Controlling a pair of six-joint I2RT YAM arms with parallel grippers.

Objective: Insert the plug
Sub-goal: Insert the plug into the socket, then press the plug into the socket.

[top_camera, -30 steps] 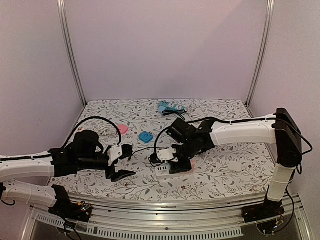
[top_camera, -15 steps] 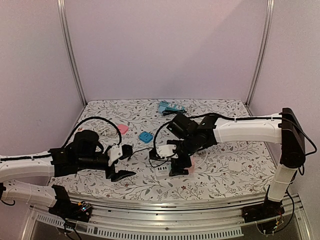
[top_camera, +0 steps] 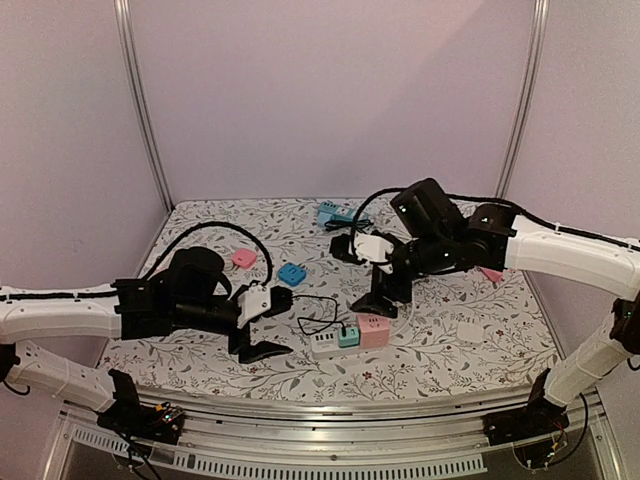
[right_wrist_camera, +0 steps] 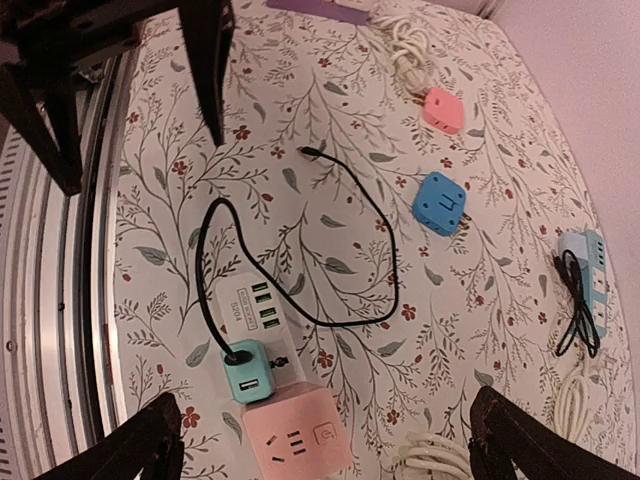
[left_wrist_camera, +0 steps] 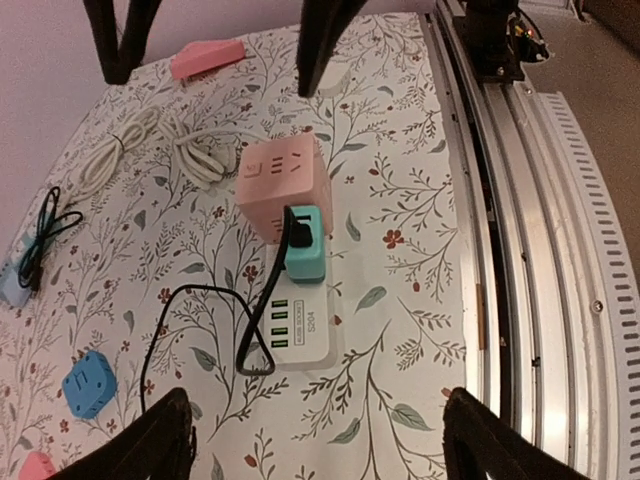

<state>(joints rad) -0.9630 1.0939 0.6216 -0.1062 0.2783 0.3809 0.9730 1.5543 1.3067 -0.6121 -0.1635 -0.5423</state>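
Observation:
A teal plug (top_camera: 348,336) with a black cable (top_camera: 318,314) sits in a white power strip (top_camera: 325,346), tight against a pink cube socket (top_camera: 373,330). From the right wrist, the teal plug (right_wrist_camera: 245,372) stands on the strip (right_wrist_camera: 255,308) above the pink cube (right_wrist_camera: 300,447), and its cable (right_wrist_camera: 372,250) loops away loose. My right gripper (top_camera: 366,275) hovers open above and behind them, holding nothing. My left gripper (top_camera: 270,326) is open and empty just left of the strip (left_wrist_camera: 300,322), facing the plug (left_wrist_camera: 303,245).
A blue cube adapter (top_camera: 292,273) and a small pink adapter (top_camera: 244,258) lie left of centre. A light-blue strip with a black cord (top_camera: 335,212) lies at the back. A white adapter (top_camera: 470,330) and a coiled white cable (right_wrist_camera: 425,458) lie right. A metal rail (top_camera: 330,420) lines the near edge.
My right gripper opened, let go of the teal plug and rose up and right, leaving it in the strip. The left arm slid right toward the strip and opened a little wider.

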